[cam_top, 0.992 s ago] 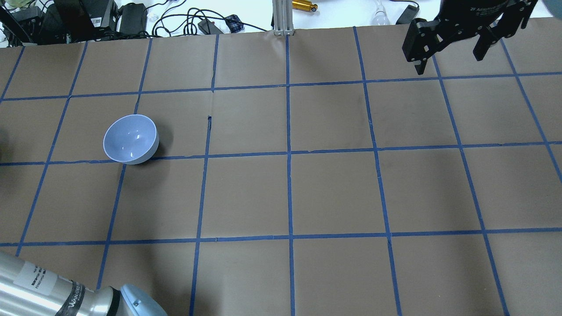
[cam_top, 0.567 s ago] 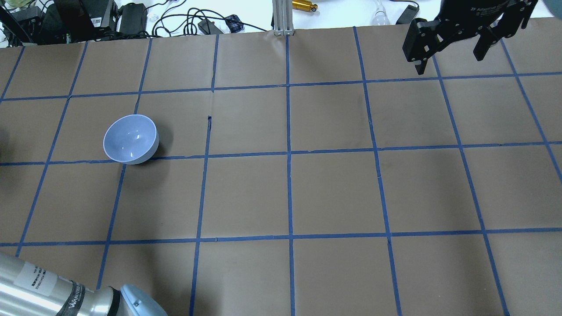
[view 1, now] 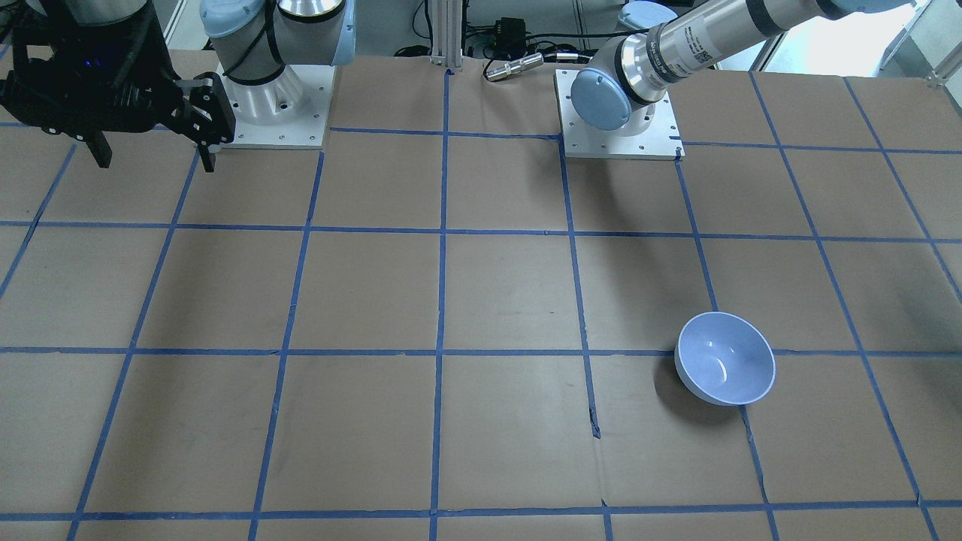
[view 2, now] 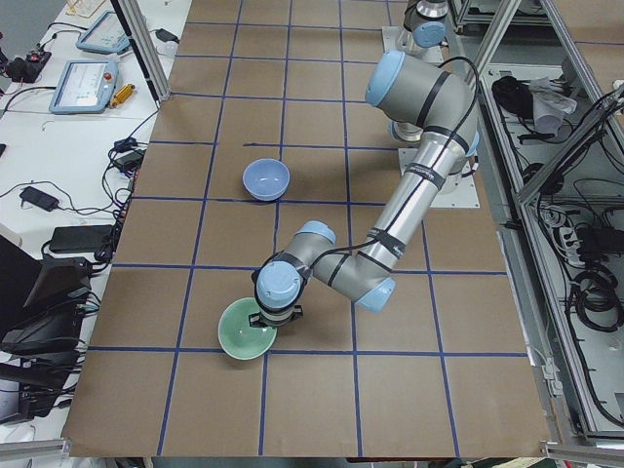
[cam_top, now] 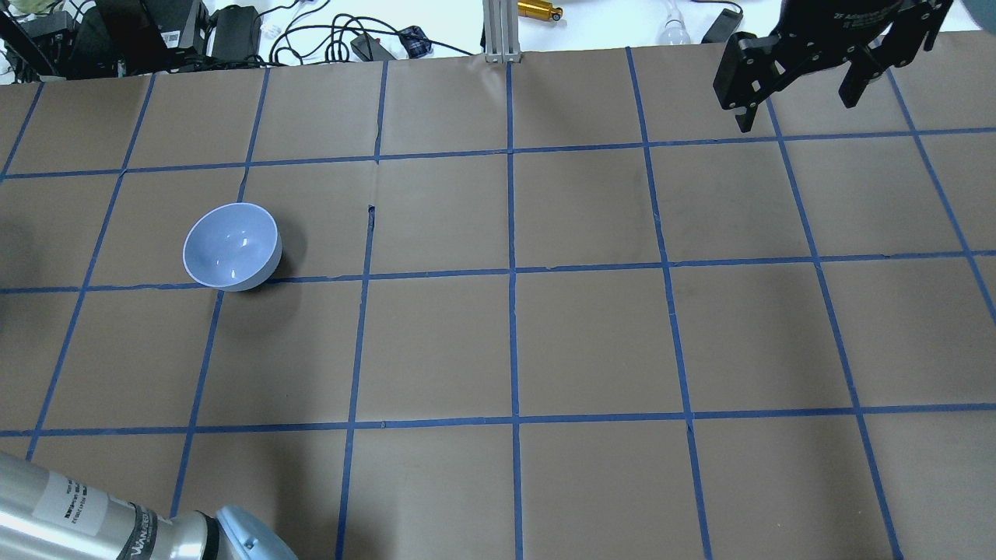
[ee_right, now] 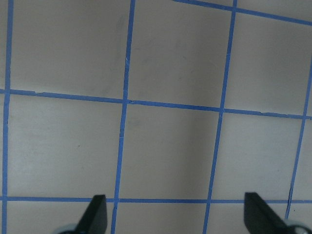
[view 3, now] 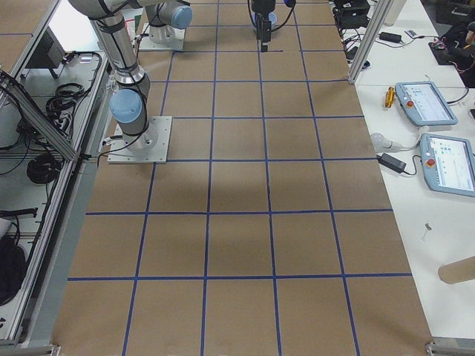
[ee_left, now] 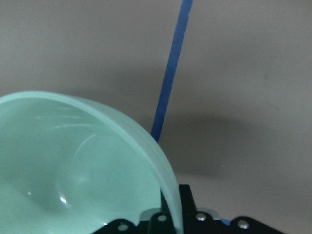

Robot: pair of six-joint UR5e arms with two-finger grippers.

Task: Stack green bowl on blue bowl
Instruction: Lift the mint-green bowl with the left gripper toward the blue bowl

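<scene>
Now | my left claw [view 2: 275, 318] at green bowl [view 2: 244, 343] rim, closure unclear | right claw [cam_top: 795, 113] wide, empty | risk: shallow pinch slips, bowl drops

We log a robotics lab: a work table [cam_top: 591, 342] papered brown and gridded in blue tape [cam_top: 511, 233], two arm bases [view 1: 274, 98] bolted on white plates [view 1: 586, 146], aluminium framing [cam_top: 498, 31], teach pendants [view 3: 425, 102] on a white side bench [view 3: 386, 200], tangled cables [cam_top: 311, 35] and power bricks [cam_top: 233, 27].

table [cam_top: 591, 334]: brown paper, blue tape grid [cam_top: 511, 272] | side bench [view 3: 460, 215]: white, cluttered
</scene>
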